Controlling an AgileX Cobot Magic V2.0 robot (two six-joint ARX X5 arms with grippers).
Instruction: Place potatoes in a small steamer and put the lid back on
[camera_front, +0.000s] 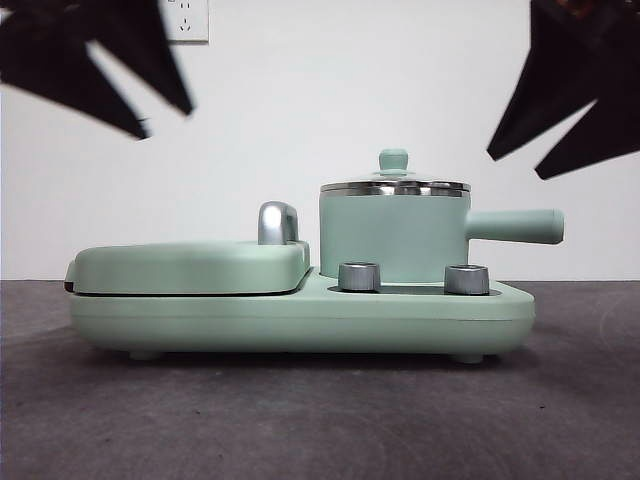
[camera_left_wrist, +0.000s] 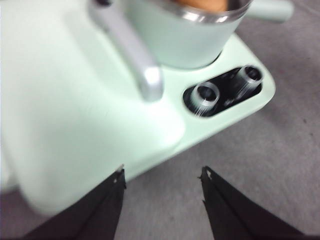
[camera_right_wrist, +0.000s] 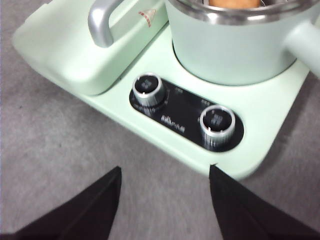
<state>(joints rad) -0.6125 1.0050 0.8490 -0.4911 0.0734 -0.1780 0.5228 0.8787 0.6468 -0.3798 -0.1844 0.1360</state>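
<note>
The small steamer (camera_front: 390, 235) stands on the right half of a mint-green appliance, its side handle (camera_front: 515, 226) pointing right. The lid (camera_front: 395, 186) sits on it, knob up. The potato shows as an orange-brown patch at the pot's top in the left wrist view (camera_left_wrist: 205, 4) and in the right wrist view (camera_right_wrist: 235, 2). My left gripper (camera_front: 165, 118) (camera_left_wrist: 162, 172) is open and empty, raised at the upper left. My right gripper (camera_front: 515, 165) (camera_right_wrist: 165, 170) is open and empty, raised at the upper right. Both are clear of the pot.
The appliance base (camera_front: 300, 320) rests on a grey table. Its flat griddle cover (camera_front: 190, 265) with a chrome handle (camera_front: 277, 222) lies left of the pot. Two steel knobs (camera_front: 359, 276) (camera_front: 466, 279) sit in front of the pot. A wall outlet (camera_front: 187, 20) is behind.
</note>
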